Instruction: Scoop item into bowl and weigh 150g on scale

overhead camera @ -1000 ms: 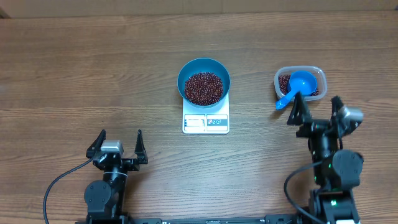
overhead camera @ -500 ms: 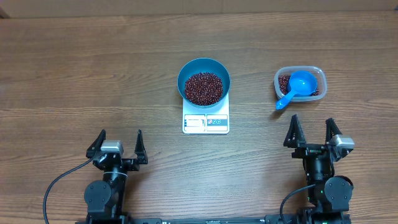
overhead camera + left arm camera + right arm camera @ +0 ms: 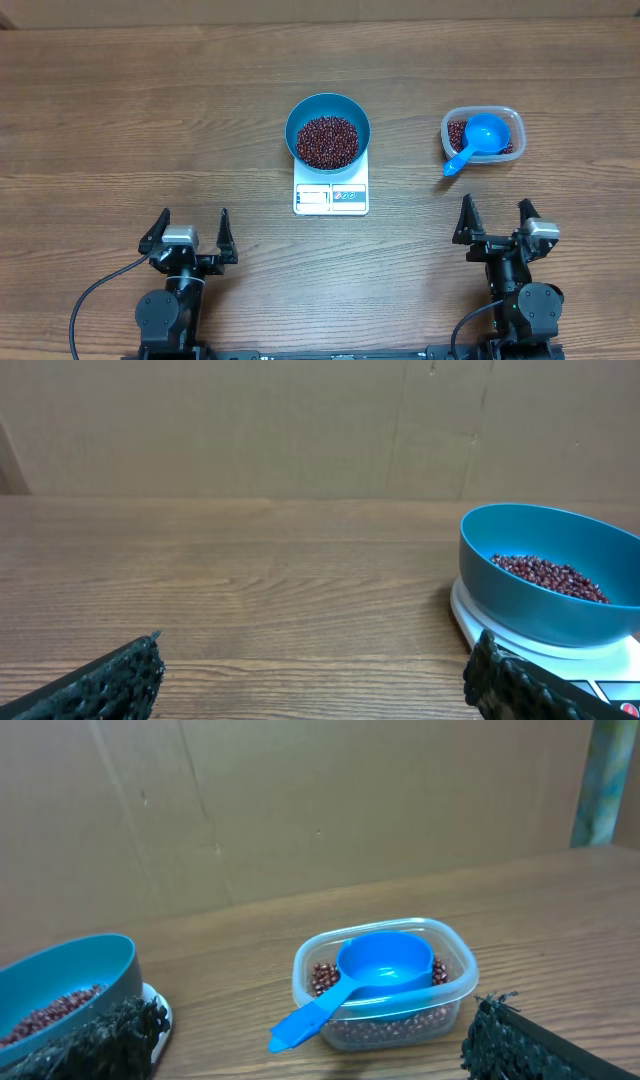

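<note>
**Status: Bowl Loaded, Weight Unverified**

Beans (image 3: 327,140) lie in the bowl (image 3: 292,125), which sits on the scale (image 3: 331,198). The display is unreadable. To the right, the scoop (image 3: 484,133) rests in the tub (image 3: 505,117). The left gripper (image 3: 193,215) and right gripper (image 3: 494,203) stand well apart from these, spread wide and empty. Scooping appears complete; weight confirmation remains.

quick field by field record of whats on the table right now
beans: in the teal bowl, more in the clear tub
bowl: on the white scale
scoop: blue, lying in the tub, handle over its rim
left end effector: open, empty
right end effector: open, empty, apart from the tub
</note>
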Tool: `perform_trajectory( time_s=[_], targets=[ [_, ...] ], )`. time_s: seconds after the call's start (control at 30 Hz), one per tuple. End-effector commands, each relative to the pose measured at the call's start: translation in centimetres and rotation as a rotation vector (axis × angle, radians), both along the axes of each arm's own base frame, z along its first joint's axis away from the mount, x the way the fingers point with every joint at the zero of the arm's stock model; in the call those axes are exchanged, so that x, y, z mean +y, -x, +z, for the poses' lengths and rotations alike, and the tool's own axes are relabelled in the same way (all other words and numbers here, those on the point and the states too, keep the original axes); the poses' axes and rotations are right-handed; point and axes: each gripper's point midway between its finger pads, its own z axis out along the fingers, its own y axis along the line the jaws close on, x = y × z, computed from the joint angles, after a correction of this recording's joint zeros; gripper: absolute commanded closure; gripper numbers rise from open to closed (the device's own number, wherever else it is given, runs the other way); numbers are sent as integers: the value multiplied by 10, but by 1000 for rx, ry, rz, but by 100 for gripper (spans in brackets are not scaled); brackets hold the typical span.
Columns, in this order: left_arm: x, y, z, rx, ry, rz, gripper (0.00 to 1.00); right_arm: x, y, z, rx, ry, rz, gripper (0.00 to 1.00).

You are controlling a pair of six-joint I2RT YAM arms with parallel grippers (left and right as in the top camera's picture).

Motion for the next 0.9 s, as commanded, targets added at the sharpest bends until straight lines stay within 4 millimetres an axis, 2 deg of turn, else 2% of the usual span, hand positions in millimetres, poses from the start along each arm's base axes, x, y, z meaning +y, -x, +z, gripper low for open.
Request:
perform_trajectory(
  time_s=[0.0, 0.47, 0.87],
  targets=[
    [2, 0, -1, -3, -23, 9, 0, 1, 0, -3, 1, 84, 8, 0],
    [2, 0, -1, -3, -23, 9, 1, 14, 0, -4, 1, 231, 89, 0],
    [2, 0, -1, -3, -23, 9, 1, 14, 0, -4, 0, 231, 88, 0]
  ],
)
